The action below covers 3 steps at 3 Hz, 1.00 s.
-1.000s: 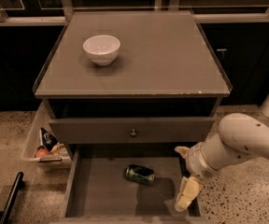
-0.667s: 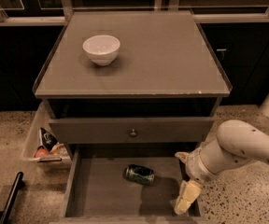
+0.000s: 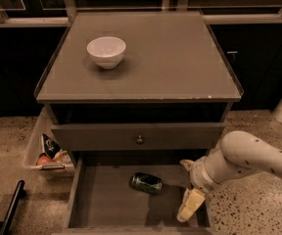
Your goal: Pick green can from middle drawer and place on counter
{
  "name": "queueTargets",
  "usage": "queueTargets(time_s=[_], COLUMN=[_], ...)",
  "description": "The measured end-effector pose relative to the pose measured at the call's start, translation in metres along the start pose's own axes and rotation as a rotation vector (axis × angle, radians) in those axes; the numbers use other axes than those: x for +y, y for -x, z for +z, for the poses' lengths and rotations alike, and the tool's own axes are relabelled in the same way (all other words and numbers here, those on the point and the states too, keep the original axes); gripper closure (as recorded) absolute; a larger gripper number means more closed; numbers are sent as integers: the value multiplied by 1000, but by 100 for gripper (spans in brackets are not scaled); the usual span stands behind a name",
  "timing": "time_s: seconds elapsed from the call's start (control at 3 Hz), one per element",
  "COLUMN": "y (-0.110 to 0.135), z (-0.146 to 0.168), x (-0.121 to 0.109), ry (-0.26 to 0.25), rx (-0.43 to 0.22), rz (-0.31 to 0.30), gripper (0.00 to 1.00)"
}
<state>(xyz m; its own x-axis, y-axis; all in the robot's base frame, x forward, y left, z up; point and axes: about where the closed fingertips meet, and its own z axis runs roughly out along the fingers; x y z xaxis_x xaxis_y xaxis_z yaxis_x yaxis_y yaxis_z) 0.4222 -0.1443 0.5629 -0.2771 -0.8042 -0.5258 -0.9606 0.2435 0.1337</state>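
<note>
The green can (image 3: 147,182) lies on its side on the floor of the open middle drawer (image 3: 106,204), near its centre. My gripper (image 3: 187,186) is over the right part of the drawer, just right of the can and not touching it. It is open and empty: one pale finger (image 3: 190,205) points down toward the drawer's front right corner, and the other tip shows higher up near the drawer's back. The counter (image 3: 170,62) is the grey cabinet top above.
A white bowl (image 3: 106,51) stands on the counter's left rear part. The top drawer front with a small knob (image 3: 139,140) juts out above the middle drawer. A side bin with snack packets (image 3: 49,153) hangs at the cabinet's left. A black bar (image 3: 11,207) lies at the lower left.
My arm has dropped slightly and the gripper has shifted a little left toward the can. The can has not moved.
</note>
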Motion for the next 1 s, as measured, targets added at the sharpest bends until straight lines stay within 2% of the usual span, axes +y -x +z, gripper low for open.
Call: queueTargets(time_s=[0.33,0.67,1.0], y=[-5,-11,-12], z=[26,49,66], x=[-30,-52,-64], ry=[-49,-77,-100], rx=[-37,-76,-99], rz=[-47,-91,-142], gripper=[0,0,0])
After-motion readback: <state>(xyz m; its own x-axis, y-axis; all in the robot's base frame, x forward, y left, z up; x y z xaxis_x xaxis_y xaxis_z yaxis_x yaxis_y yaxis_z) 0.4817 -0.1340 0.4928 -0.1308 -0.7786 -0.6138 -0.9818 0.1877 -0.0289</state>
